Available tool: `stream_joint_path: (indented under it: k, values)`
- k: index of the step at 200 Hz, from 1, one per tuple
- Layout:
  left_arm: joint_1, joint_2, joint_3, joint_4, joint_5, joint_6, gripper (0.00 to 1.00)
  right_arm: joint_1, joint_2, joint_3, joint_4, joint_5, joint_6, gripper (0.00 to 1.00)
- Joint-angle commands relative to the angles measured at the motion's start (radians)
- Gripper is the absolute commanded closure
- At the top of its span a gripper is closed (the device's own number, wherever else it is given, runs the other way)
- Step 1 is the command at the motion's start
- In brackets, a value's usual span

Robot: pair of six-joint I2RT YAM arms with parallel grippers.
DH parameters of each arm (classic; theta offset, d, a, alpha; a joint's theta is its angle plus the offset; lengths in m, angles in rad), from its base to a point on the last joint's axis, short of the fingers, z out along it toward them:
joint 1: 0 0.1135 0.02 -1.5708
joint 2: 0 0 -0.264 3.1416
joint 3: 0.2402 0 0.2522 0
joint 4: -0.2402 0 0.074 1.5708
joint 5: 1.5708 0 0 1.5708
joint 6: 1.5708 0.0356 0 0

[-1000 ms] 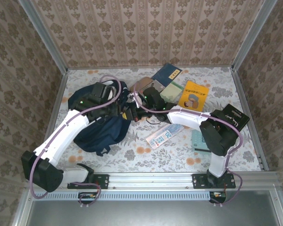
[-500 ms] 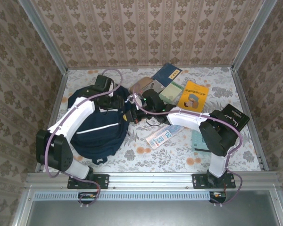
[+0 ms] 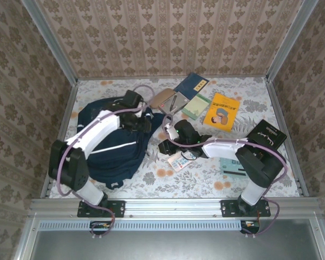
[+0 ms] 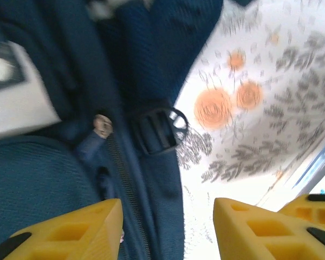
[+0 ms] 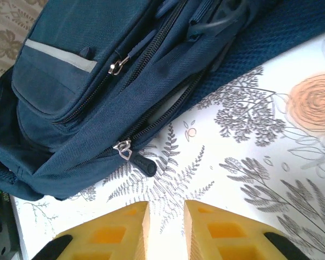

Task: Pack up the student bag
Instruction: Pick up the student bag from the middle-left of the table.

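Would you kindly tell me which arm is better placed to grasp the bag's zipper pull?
Probably the right: its end effector points straight at the zipper pull on the student bag, jaws slightly apart.

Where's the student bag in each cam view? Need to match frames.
Top external: student bag left of centre, under the left arm.
Left wrist: left half, buckle at centre.
Right wrist: upper left, zipper pulls showing.
Shared landmark: orange-flowered tablecloth beside it.
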Motion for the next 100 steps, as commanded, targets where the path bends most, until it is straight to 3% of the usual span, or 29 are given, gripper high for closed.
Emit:
stream_joint_path:
  k: [1,32,56,71,93,100]
  values:
    - [-0.047,0.067,0.048,-0.11,-0.075,0.069,0.51,0.011,-0.075,-0.048,0.069,0.074,0.007,0.74]
    - [-0.114,0.166,0.1,-0.221,-0.231,0.114,0.47,0.042,-0.123,-0.095,0.07,0.132,0.004,0.74]
    - [-0.158,0.228,0.124,-0.268,-0.331,0.131,0.5,0.071,-0.134,-0.111,0.074,0.163,-0.014,0.72]
    - [-0.164,0.25,0.128,-0.27,-0.351,0.123,0.64,0.086,-0.13,-0.119,0.091,0.166,-0.021,0.71]
    - [-0.162,0.247,0.137,-0.259,-0.352,0.117,0.99,0.109,-0.119,-0.135,0.138,0.168,-0.03,0.71]
    - [-0.159,0.241,0.15,-0.262,-0.361,0.111,1.0,0.119,-0.115,-0.138,0.155,0.17,-0.038,0.71]
